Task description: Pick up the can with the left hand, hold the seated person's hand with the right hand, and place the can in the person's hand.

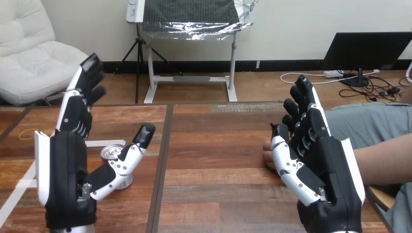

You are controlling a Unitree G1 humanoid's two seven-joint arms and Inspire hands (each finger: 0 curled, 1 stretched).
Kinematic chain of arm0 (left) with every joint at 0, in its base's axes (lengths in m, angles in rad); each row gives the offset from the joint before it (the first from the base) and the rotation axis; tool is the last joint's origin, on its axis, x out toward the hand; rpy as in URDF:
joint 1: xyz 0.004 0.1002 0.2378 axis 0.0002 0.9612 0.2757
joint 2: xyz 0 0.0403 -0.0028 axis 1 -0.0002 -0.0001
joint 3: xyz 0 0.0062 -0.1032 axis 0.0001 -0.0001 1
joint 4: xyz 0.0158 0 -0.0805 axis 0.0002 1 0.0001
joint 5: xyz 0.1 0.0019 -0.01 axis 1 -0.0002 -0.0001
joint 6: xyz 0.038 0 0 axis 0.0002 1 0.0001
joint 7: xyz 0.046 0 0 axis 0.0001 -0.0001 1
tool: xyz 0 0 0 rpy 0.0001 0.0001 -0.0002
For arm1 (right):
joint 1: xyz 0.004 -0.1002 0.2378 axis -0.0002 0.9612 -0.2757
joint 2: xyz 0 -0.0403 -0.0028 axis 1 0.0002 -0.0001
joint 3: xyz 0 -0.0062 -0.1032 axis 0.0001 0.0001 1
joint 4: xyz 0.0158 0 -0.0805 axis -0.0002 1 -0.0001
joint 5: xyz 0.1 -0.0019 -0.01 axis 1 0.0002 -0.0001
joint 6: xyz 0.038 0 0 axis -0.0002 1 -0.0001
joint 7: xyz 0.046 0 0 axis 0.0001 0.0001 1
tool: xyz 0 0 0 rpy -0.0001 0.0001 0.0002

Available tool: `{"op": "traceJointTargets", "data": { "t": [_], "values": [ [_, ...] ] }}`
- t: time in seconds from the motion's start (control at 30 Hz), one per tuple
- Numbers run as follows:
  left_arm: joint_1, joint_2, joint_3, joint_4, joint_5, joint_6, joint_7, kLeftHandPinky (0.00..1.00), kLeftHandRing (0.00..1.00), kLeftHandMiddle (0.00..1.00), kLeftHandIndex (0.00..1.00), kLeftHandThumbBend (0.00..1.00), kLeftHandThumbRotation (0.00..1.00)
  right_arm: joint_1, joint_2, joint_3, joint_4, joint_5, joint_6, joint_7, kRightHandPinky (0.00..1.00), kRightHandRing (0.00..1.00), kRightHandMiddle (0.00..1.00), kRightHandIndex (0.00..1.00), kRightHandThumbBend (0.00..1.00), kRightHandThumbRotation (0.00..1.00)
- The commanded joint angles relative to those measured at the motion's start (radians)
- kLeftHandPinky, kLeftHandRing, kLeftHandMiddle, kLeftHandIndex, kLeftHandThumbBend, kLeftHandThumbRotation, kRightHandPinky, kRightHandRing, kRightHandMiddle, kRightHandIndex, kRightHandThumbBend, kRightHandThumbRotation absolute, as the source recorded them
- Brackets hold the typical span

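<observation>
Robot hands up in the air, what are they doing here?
The robot looks ready to pick up a can and give it away. Its left hand is open, and the can stands upright on the table just behind its thumb, not gripped yet. Its right hand is open too, and the person's hand peeks out from behind it.

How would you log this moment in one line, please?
left hand: open, by can | can: upright on table | right hand: open, near person's hand

Shiny metal can (115, 155) (wooden table (218, 145)).
</observation>
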Motion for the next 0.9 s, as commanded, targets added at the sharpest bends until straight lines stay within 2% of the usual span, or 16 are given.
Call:
{"op": "traceJointTargets", "data": {
  "t": [0.0, 0.13, 0.3, 0.7, 0.87],
  "values": [
    [-0.037, 0.010, 0.012, -0.032, 0.011, 0.049, -0.004, 0.94, 0.95, 0.93, 0.91, 0.70, 0.18, -0.051, 0.050, -0.009, -0.031, -0.005, -0.009, 0.005, 1.00, 1.00, 1.00, 1.00, 0.00, 0.00],
    [-0.031, 0.011, 0.011, -0.040, 0.008, 0.094, -0.008, 0.95, 0.96, 0.94, 0.91, 0.74, 0.21, -0.049, 0.051, -0.007, -0.033, -0.001, -0.008, 0.006, 1.00, 1.00, 1.00, 1.00, 0.00, 0.00],
    [-0.031, 0.013, 0.011, -0.035, 0.008, 0.108, -0.008, 0.95, 0.95, 0.94, 0.91, 0.76, 0.22, -0.050, 0.054, -0.007, -0.036, -0.001, -0.004, 0.004, 1.00, 1.00, 1.00, 1.00, 0.00, 0.00],
    [-0.022, 0.003, -0.017, -0.027, -0.024, 0.081, -0.025, 0.91, 0.92, 0.92, 0.89, 0.77, 0.24, -0.054, 0.062, -0.012, -0.049, -0.007, 0.017, -0.008, 1.00, 1.00, 1.00, 1.00, 0.00, 0.00],
    [-0.023, 0.000, -0.042, -0.017, -0.059, 0.036, -0.047, 0.88, 0.90, 0.90, 0.88, 0.75, 0.23, -0.058, 0.061, -0.016, -0.050, -0.009, 0.018, -0.008, 1.00, 1.00, 1.00, 1.00, 0.00, 0.00]
  ]
}}
